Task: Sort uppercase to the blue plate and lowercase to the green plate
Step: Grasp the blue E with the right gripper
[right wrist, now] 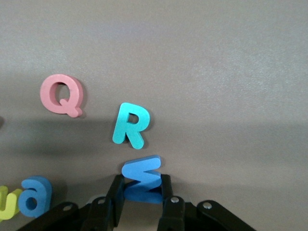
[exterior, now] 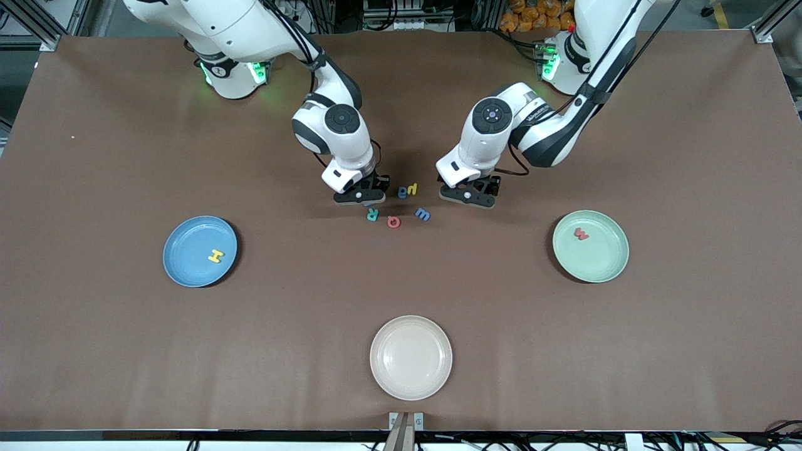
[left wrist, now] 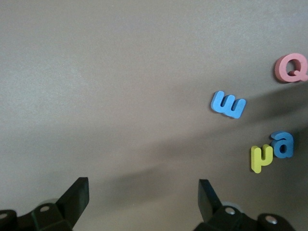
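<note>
Blue M (right wrist: 141, 179) half hidden between right gripper (right wrist: 142, 199) fingers.

The only readable signs are the foam letters themselves. A yellow H (exterior: 215, 255) lies on the blue plate (exterior: 182, 263), and a red w (exterior: 582, 234) on the green plate (exterior: 604, 266). On the table lie a green R (right wrist: 130, 125), a red Q (right wrist: 61, 95), a blue w/m (left wrist: 228, 104), a yellow n (left wrist: 261, 158) and a blue a (left wrist: 282, 145). The right gripper (right wrist: 140, 192) pinches a blue piece, probably an M (right wrist: 141, 178). Faint lettering on the left arm (exterior: 539, 116) is unreadable.
</note>
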### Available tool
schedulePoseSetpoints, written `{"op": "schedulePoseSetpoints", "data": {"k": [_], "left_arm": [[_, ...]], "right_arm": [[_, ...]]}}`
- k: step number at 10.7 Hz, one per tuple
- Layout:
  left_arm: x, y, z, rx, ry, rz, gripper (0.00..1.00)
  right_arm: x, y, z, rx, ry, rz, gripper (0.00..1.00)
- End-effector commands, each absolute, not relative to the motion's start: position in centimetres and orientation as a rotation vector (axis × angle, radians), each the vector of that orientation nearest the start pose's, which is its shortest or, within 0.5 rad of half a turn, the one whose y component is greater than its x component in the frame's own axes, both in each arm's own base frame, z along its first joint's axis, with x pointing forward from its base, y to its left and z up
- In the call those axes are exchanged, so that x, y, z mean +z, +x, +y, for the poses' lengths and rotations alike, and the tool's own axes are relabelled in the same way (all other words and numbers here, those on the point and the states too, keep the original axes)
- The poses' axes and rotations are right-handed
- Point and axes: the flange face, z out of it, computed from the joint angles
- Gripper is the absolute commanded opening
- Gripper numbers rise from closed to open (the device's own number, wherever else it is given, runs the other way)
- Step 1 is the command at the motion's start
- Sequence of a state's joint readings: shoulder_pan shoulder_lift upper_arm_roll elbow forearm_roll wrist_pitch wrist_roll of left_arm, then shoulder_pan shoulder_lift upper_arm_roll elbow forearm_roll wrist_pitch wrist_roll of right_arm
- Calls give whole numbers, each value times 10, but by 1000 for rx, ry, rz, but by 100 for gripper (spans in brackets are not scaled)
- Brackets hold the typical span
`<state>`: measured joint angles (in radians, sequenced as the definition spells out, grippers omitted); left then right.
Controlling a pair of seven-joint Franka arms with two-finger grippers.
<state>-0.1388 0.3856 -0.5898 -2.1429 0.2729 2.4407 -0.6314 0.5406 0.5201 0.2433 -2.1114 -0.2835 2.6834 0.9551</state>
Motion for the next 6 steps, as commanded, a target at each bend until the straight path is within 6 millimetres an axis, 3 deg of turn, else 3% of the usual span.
{"op": "schedulePoseSetpoints", "data": {"k": [1,4,6], "left_arm": [[250,431,-387,67,-3166,393,100],[246,433,-408,87,-3197,384,100],[244,430,-439,81,-3214,475,100]], "right_arm": [[172,420,404,-106,-3115,-104,6],[206,461,344,-88,-3192,-281,6],[207,485,295,-79,-3219,-401,6]]}}
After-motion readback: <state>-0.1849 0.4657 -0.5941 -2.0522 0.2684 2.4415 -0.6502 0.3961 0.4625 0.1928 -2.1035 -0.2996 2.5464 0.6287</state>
